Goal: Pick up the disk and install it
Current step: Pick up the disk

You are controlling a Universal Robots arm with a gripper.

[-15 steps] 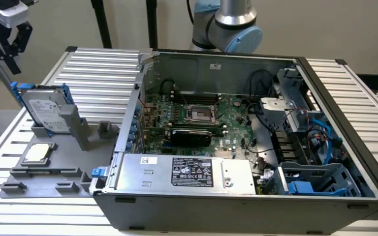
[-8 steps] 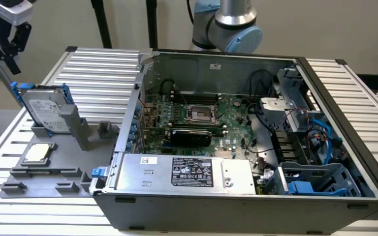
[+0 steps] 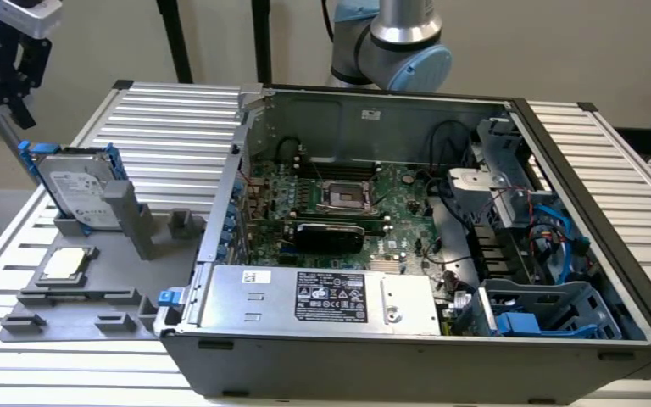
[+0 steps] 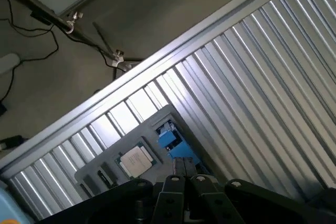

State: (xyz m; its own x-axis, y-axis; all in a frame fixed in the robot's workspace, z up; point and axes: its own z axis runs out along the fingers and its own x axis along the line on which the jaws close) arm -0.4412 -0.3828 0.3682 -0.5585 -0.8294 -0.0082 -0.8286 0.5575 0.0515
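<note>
the claw (image 3: 14,106) is clenched on nothing, its two fingers (image 4: 177,170) pressed together. it hangs in the air above the far corner of the slatted metal table (image 3: 167,110), at the exterior view's left. just below it the disk (image 3: 80,191), with a white label and a blue frame, stands tilted on edge in a slot of the grey tray (image 3: 77,309), apart from the claw. a square silver chip (image 3: 63,264) lies flat in the same tray. beside the tray, toward the exterior view's right, sits the open computer case (image 3: 416,373), with a silver box (image 3: 325,297) bearing a black label along its near edge.
</note>
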